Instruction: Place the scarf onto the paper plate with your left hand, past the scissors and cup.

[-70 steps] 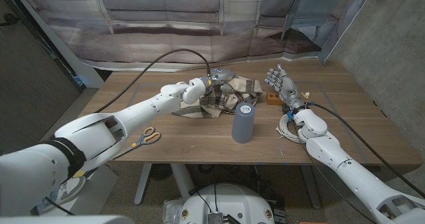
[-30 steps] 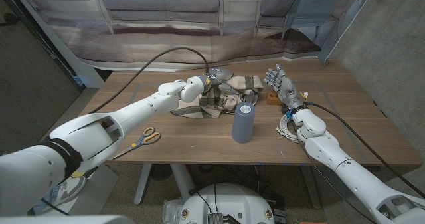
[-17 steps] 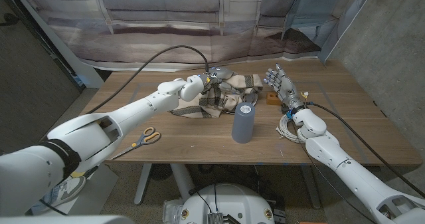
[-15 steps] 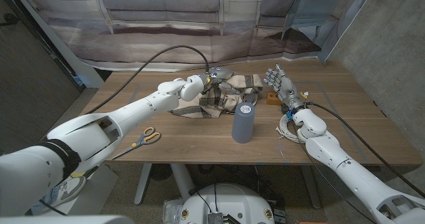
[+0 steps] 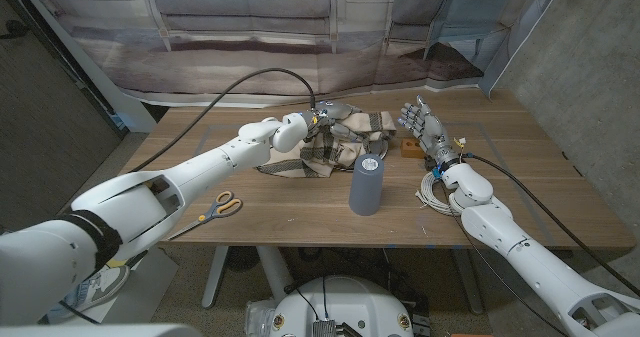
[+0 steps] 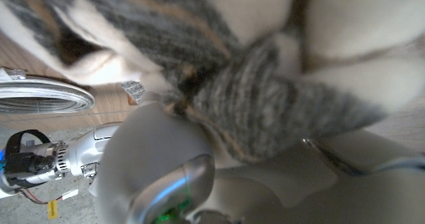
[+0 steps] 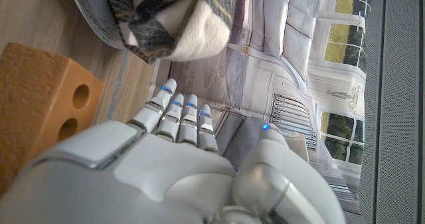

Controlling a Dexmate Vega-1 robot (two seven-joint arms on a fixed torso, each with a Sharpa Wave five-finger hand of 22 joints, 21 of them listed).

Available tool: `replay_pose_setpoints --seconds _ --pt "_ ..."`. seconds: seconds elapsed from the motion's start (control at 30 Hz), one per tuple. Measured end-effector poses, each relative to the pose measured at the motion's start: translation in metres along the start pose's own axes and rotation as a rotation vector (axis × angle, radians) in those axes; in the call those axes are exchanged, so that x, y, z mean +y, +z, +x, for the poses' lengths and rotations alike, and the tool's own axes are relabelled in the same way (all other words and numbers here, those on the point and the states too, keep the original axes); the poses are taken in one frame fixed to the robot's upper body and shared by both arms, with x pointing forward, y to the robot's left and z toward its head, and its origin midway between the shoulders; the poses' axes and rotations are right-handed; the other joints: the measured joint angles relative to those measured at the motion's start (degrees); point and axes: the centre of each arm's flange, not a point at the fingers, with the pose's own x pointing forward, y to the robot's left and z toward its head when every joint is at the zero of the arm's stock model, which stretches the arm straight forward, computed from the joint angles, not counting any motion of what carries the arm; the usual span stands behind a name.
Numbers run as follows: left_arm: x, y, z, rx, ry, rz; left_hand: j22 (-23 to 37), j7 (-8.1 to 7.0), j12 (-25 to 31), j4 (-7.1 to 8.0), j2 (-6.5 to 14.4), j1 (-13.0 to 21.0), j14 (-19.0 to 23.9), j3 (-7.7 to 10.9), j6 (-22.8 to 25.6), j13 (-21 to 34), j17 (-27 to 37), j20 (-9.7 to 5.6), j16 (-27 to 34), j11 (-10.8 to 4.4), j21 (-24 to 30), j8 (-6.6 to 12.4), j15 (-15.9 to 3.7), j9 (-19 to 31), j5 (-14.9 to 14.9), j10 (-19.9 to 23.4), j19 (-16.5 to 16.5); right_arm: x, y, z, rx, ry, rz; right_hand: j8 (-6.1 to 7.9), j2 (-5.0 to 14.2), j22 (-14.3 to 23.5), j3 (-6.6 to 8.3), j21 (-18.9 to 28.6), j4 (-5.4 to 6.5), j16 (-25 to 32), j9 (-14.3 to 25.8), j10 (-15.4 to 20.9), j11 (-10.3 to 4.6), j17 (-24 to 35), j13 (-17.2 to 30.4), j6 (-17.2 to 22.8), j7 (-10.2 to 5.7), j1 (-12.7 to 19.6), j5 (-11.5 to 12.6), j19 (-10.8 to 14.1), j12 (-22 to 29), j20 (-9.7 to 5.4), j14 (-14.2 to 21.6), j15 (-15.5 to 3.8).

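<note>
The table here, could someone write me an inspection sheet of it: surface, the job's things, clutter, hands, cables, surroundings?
Surface: wooden table, faint tape lines on it.
Job's things: plaid scarf heaped at the far middle, partly over the paper plate, whose rim shows in the right wrist view; grey cup upright in front of it; scissors near the left front edge.
Clutter: orange block with holes; coil of white cord by the right forearm.
Hands: left hand on the scarf, grip unclear; right hand upright, fingers apart, holding nothing.
Cables: a black cable arcs to each wrist.
Surroundings: printed backdrop of a sofa and windows behind the table; grey wall at right.
</note>
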Motion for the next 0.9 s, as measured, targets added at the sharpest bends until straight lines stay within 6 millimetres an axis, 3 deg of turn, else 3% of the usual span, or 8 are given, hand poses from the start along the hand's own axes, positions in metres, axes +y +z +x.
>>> replay_pose_setpoints --seconds 0.13,0.53,0.9 --pt "0.0 0.0004 0.0005 -0.001 0.0 -0.002 0.0 0.11 0.0 0.11 -0.21 -0.25 -0.33 -0.6 -1.04 -0.4 -0.46 0.19 0.0 0.52 -0.43 0.0 0.18 0.0 0.19 -0.53 -0.19 -0.0011 -0.0005 -0.0003 0.002 0.0 0.001 0.0 0.0 0.0 0.0 0.0 0.0 0.0 0.0 0.0 0.0 0.0 0.0 0.0 0.0 0.0 0.0 0.0 0.0 0.0 0.0 0.0" --pt "0.0026 -0.0024 0.0007 -0.009 0.012 -0.031 -0.01 0.33 0.5 2.11 -0.78 -6.37 -1.16 -3.53 -1.25 -1.72 -1.5 1.11 0.24 1.01 -1.86 0.24 0.05 0.27 0.67 -1.01 -1.1 -0.003 -0.0009 0.0007 0.003 0.002 0.001 0.0 0.0 0.0 0.0 -0.23 0.0 0.0 0.0 0.0 0.0 0.0 0.0 0.0 0.0 0.0 0.0 0.0 0.0 0.0 0.0 0.0" --pt "0.0055 -0.0036 0.0007 -0.008 0.014 -0.047 -0.01 0.52 0.49 2.31 -0.96 -9.6 -2.96 -5.49 -2.66 -2.72 -2.28 1.31 0.24 1.82 -3.19 0.24 1.03 0.27 1.34 -2.47 -2.35 -0.0036 -0.0005 0.0025 0.006 0.002 -0.001 0.0 0.0 0.0 0.0 -0.23 0.0 0.0 0.0 0.0 0.0 0.0 0.0 0.0 0.0 0.0 0.0 0.0 0.0 0.0 -0.01 -0.01"
